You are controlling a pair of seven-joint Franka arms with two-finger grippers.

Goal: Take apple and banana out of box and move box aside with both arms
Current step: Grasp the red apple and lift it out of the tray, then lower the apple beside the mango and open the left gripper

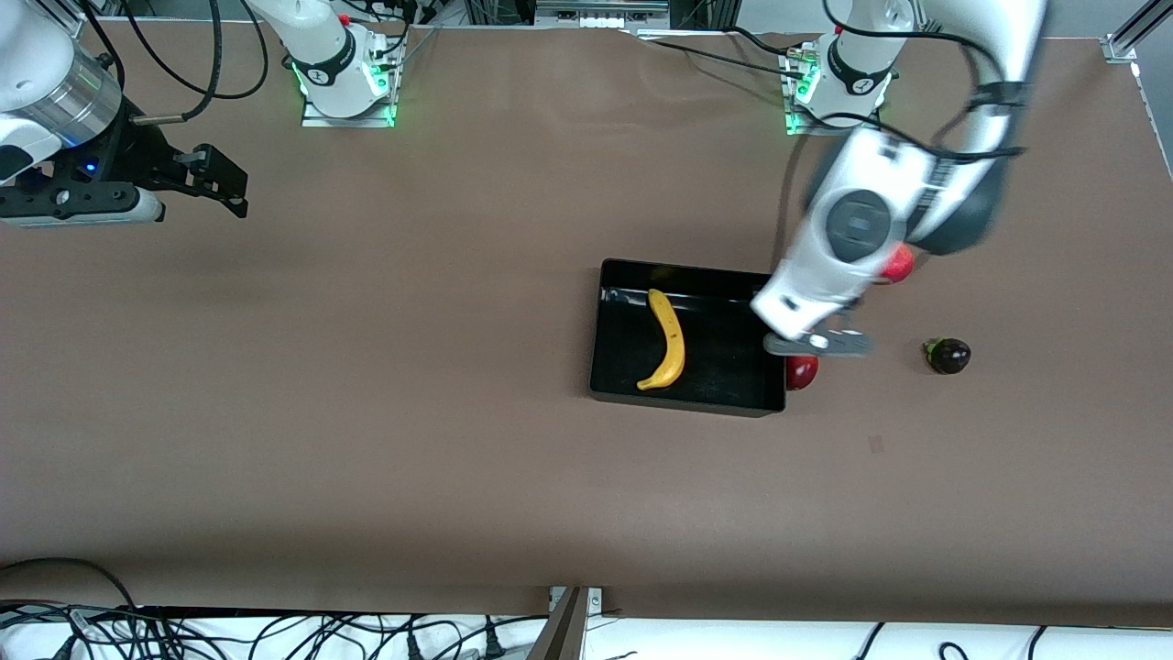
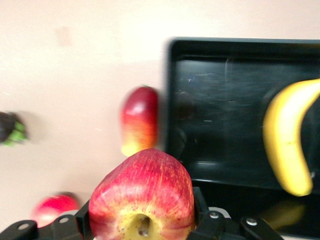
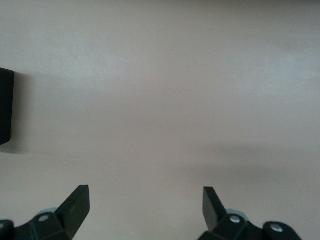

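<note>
Apple (image 2: 142, 200) sits clamped in the left gripper (image 2: 145, 220), lifted over the box (image 1: 632, 390) edge at the left arm's end. Other fruit lies toward three o'clock. Banana (image 1: 667, 339) lies in the box, pointing twelve to six. Right gripper (image 1: 197, 179) waits, fingers spread.

- Banana (image 1: 667, 341) lying in box (image 1: 632, 390) on bench (image 1: 367, 412).
- Apple (image 2: 144, 200) held in left tool (image 2: 145, 220) over box's edge toward left arm's end.
- Right tool (image 3: 145, 205) waiting, spread, over bare bench.
</note>
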